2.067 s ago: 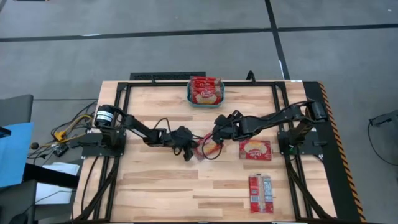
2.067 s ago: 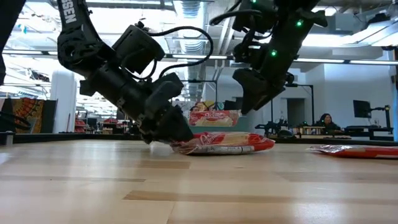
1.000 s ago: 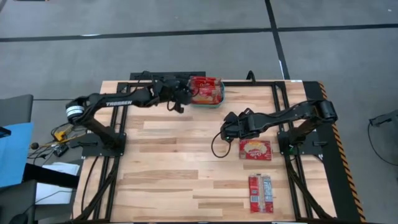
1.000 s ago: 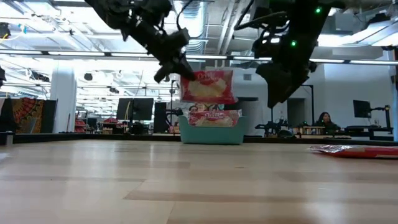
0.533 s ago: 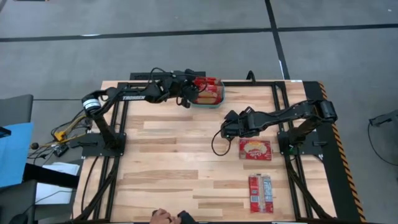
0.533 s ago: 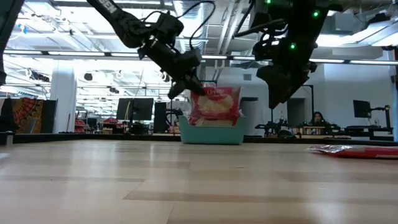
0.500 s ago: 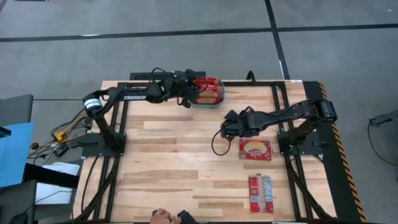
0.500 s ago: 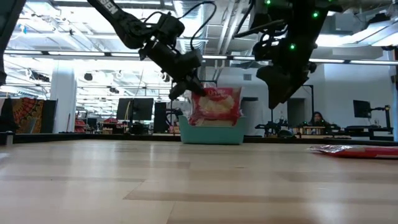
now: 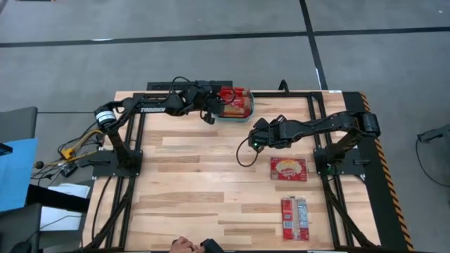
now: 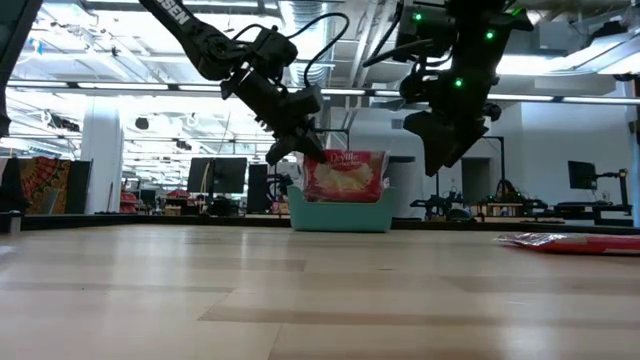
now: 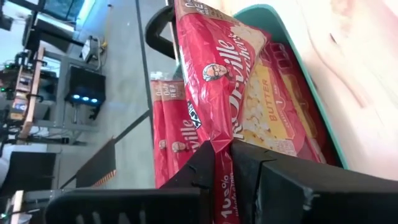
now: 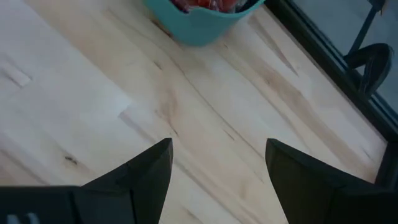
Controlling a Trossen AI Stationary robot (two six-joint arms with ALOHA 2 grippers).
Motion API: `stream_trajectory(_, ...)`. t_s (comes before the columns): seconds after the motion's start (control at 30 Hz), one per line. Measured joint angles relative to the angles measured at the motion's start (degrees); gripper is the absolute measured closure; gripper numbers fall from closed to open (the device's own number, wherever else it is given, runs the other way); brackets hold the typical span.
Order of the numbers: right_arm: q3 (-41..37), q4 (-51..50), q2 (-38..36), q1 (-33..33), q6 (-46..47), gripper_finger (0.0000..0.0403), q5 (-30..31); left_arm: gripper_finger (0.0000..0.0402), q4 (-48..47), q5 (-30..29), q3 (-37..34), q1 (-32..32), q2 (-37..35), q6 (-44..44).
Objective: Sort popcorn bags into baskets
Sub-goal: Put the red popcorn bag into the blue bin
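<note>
The teal basket [image 9: 245, 114] stands at the table's far edge with several red popcorn bags [image 11: 169, 127] inside. My left gripper [image 9: 214, 107] is at its left rim, shut on one more red bag [image 10: 343, 174] whose lower part sits behind the basket's wall [image 10: 340, 215]. My right gripper [image 9: 255, 138] hovers open above bare wood right of the table's middle, with the basket [image 12: 199, 18] ahead of it. Two more bags lie flat on the table's right half, one [image 9: 289, 169] nearer the middle, one [image 9: 295, 218] near the near edge. My left gripper pinches the red bag between its two fingers [image 11: 205, 168] at one end's edge [image 11: 221, 146]. The fingers come slanting down from the table's left. The bag stands on edge over the basket's rim [image 11: 298, 81], its lower part down among the bags inside.
A person's hand [image 9: 184, 244] shows at the table's near edge. Black frame rails [image 9: 313, 119] run along the table's sides. Bare wood [image 9: 183, 183] fills the left and middle of the table.
My left gripper has carried the held bag up and toward the far edge: it lay on the table near the middle, and now its lower part is inside the basket. My right gripper has shifted slightly toward the far edge, staying open. A hand has appeared at the near edge.
</note>
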Motion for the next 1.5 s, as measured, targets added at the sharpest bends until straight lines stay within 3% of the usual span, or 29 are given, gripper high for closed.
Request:
stream_trajectory(0.63,0.0,3.4,0.0,-0.5,-2.2,0.0121,-0.3,0.0368,2.7,-0.7,0.0,-0.1,4.0,-3.0)
stream_trajectory(0.77,0.0,5.4,0.0,-0.8,-3.2,0.0121,-0.2,0.0341,3.5,-3.3,0.0,-0.5,4.0,-3.4)
stream_trajectory(0.9,0.0,13.0,0.0,-2.0,-9.9,0.0121,-0.7,0.0294,2.9,-5.8,0.0,-1.2,4.0,-4.0)
stream_trajectory(1.03,0.0,21.8,0.0,-4.5,-17.5,0.0128,-6.2,0.0237,2.5,-6.7,0.0,-1.4,3.4,-6.4)
stream_trajectory(1.27,0.0,30.7,0.0,-10.0,-26.0,0.0190,-17.8,0.0157,-0.9,-5.9,0.0,0.4,-2.1,-11.1)
stream_trajectory(1.5,0.0,42.1,4.8,-17.7,-30.7,0.0310,-29.1,0.0155,-0.6,2.5,0.0,10.8,-10.7,-26.1)
